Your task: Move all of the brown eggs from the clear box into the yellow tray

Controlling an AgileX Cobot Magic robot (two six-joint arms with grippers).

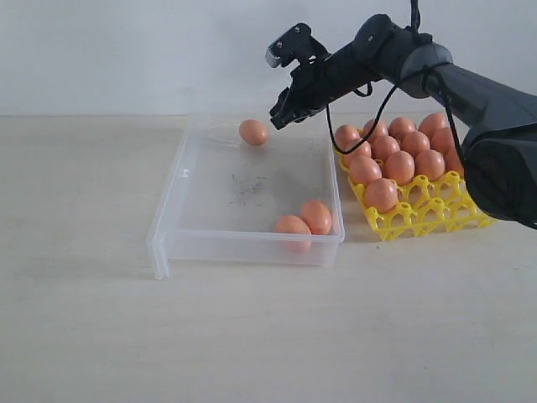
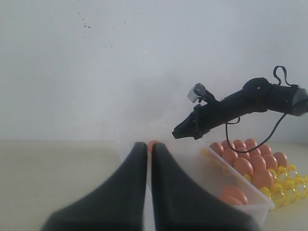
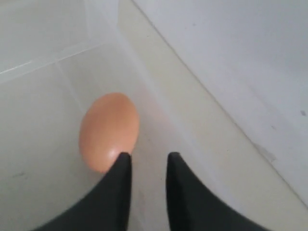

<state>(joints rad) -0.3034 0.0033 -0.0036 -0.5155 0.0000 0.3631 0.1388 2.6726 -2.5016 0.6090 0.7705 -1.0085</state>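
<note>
A shallow rectangular transparent plastic box (image 1: 180, 189) with low walls sits on a pale wood-grain table (image 1: 84, 336), with faint dark scuffs (image 1: 247, 186) on its floor. Three smooth orange-brown oval eggs lie in it. One brown egg (image 1: 253, 132) rests against the far wall. Two more (image 1: 293, 225) (image 1: 316, 216) lie touching each other in the near corner on the tray's side.

Just beside the box, on its right in the exterior view, stands a bright yellow plastic lattice egg tray (image 1: 419, 214). About a dozen brown eggs (image 1: 399, 166) sit in its cups. The nearest cups show bare yellow grid.

The black right arm (image 1: 394, 54) reaches across from above the tray to the far part of the box. The right jaws hang just beside the far egg (image 3: 109, 131), set narrowly apart with nothing between them. One fingertip (image 3: 122, 161) lies right at the egg's edge in the right wrist view, and whether it touches the shell cannot be told.

The left jaws, seen only in the left wrist view, are pressed together on nothing. They point toward the box from its far-from-tray side, and the right arm (image 2: 240, 103) shows beyond them against the white wall (image 2: 96, 72).
</note>
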